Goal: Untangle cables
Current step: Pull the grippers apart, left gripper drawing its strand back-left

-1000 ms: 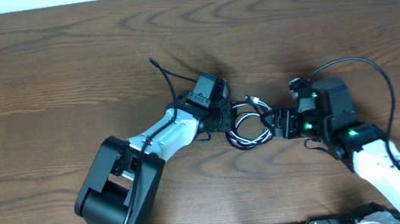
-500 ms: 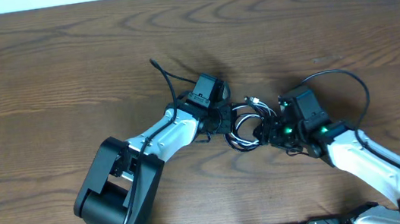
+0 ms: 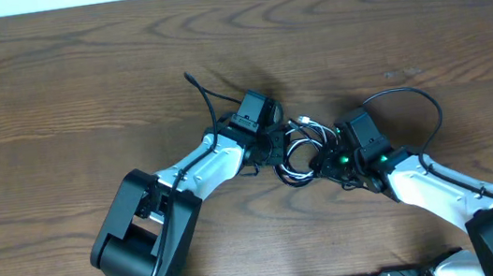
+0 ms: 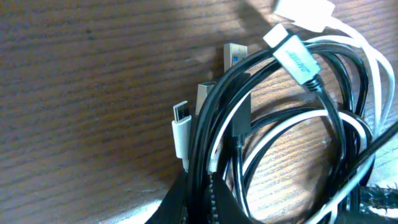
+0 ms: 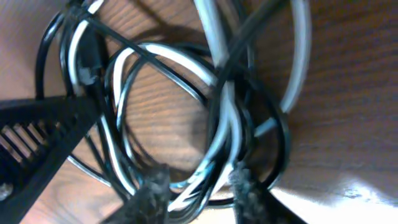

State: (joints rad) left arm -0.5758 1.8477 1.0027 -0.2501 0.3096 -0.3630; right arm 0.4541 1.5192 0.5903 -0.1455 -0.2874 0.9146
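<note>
Wooden table (image 3: 78, 74), bare grain. Both arms meet mid-table over one small knot. Left gripper (image 3: 278, 145) sits at the knot's left edge, apparently clamped on strands; its wrist view is too cramped to be sure. Right gripper (image 5: 198, 180) stands spread, fingertips straddling a bundle of loops, nothing pinched. Black cable (image 4: 211, 124) and white cable (image 4: 373, 68) coil through each other. To do this well: close on white alone, draw away slowly, left holding firm.

- A dark brown wood-grain table (image 3: 78, 74) carries everything.
- A tangled coil of thin black and white cables (image 3: 302, 153) with small plugs lies near its middle.
</note>
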